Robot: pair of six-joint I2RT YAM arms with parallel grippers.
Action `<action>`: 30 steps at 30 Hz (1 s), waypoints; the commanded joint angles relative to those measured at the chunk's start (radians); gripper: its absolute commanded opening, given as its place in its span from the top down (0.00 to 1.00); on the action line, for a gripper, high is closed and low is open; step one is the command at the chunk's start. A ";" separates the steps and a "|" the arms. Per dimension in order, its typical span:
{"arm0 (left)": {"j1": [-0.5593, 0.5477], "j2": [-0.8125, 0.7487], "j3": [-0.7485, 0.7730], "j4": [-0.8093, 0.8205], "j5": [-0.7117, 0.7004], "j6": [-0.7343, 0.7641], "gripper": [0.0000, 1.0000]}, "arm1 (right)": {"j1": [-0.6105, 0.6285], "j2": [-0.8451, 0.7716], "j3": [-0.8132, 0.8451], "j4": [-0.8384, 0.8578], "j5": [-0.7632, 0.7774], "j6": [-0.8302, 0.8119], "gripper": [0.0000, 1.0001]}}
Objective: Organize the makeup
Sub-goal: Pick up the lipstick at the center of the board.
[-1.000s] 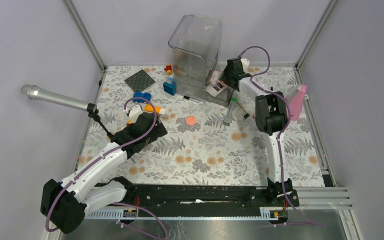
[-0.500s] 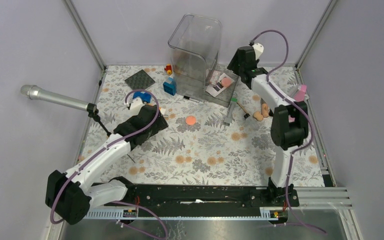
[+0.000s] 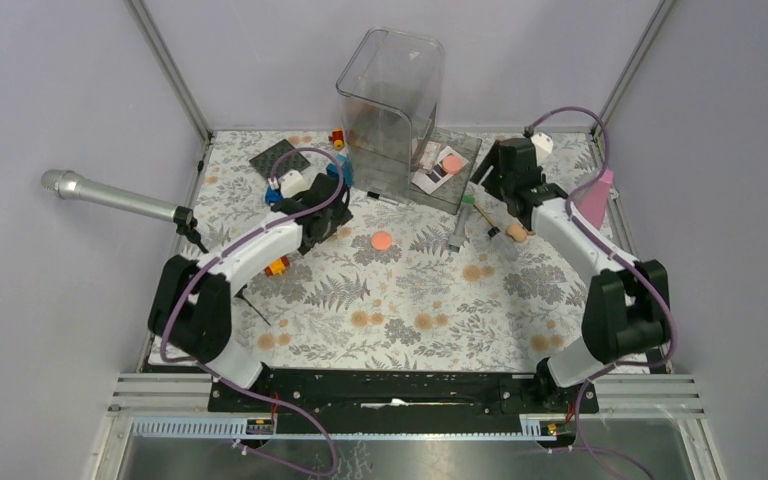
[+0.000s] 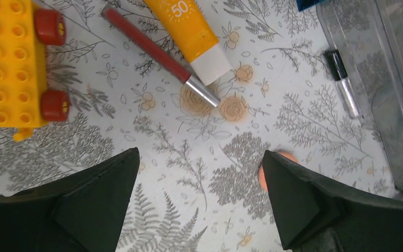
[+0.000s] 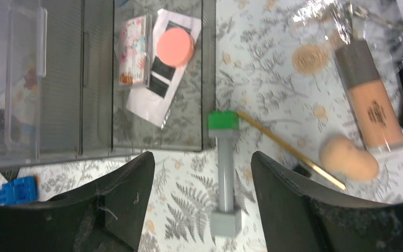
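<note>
The left gripper (image 4: 198,155) hangs over the table with its jaws wide apart and nothing between them. The coral-pink round disc (image 4: 272,169) lies on the cloth and shows half from behind the right finger; the yellow-orange plastic tube with white cap (image 4: 189,31) and the slim dark red stick (image 4: 157,55) lie further ahead. The right gripper (image 5: 202,155) also has its jaws apart. The grey tube with green cap (image 5: 224,173) lies flat on the table in the gap between them, touched by neither.

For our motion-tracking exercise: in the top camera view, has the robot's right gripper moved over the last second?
Yes. The right gripper has shifted right and toward the near edge, away from the clear plastic organiser.
</note>
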 commanded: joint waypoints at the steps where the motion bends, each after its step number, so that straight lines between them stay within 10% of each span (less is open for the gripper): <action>1: 0.034 0.091 0.091 0.008 0.007 -0.072 0.01 | -0.005 -0.168 -0.106 0.050 -0.041 0.046 0.25; 14: 0.136 0.181 0.106 0.034 0.002 -0.079 0.03 | -0.005 -0.449 -0.373 0.036 0.037 0.012 0.22; 30: 0.186 0.266 0.071 0.028 0.015 -0.168 0.37 | -0.005 -0.450 -0.418 0.027 0.060 0.011 0.21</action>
